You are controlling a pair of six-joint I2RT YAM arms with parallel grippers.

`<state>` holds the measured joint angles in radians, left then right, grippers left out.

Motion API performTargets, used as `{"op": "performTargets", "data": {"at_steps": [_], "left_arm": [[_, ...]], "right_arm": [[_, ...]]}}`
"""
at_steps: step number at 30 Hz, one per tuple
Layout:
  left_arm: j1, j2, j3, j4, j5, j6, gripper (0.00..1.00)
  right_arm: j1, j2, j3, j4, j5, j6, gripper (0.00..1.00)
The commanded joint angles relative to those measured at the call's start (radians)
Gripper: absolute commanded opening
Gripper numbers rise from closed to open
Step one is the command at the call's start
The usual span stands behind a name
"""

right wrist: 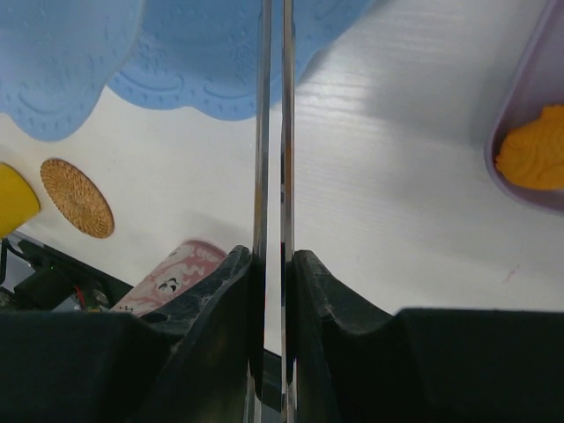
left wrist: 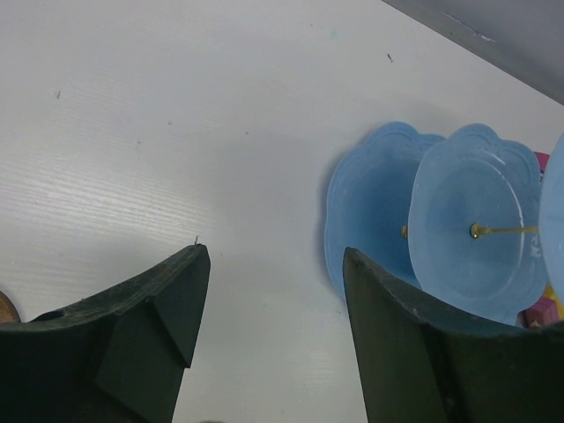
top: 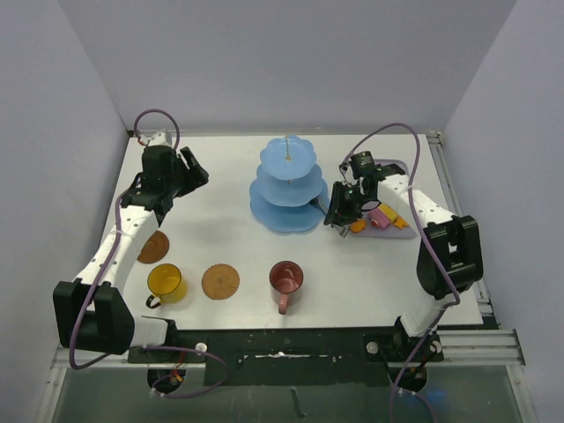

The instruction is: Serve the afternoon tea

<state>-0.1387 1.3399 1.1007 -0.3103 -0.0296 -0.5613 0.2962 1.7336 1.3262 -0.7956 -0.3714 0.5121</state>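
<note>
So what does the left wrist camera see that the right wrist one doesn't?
Only the left wrist view: the left tool, open and empty, and the gold rod through the tiers. Only the right wrist view: the right tool shut on thin metal tongs, the yellow mug, and an orange pastry in the lilac tray. Both: the light-blue tiered stand on the white table.

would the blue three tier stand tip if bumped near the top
Possibly: the stand rises in three tiers on one thin gold rod, so a high bump could rock it. Its widest tier sits at the bottom, which likely steadies it.
</note>
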Motion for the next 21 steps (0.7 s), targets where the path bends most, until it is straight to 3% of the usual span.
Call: {"op": "performTargets", "data": {"at_steps": [1,7,10,14,21], "left_arm": [[-0.001,0.001,0.044,0.027,-0.005,0.007,0.61],[0.001,0.014,0.053,0.019,-0.003,0.015,0.61],[0.001,0.018,0.054,0.019,0.004,0.014,0.61],[0.001,0.019,0.055,0.020,0.005,0.012,0.61],[0.002,0.013,0.067,0.013,-0.011,0.023,0.61]], "right_arm": [[-0.007,-0.113,-0.006,-0.126,0.021,-0.050,0.19],[0.006,-0.095,0.078,-0.284,0.192,-0.095,0.19],[-0.001,-0.114,0.095,-0.249,0.180,-0.093,0.19],[-0.035,-0.127,0.092,-0.147,0.018,-0.058,0.19],[-0.072,-0.191,0.141,-0.193,0.191,0.000,0.20]]}}
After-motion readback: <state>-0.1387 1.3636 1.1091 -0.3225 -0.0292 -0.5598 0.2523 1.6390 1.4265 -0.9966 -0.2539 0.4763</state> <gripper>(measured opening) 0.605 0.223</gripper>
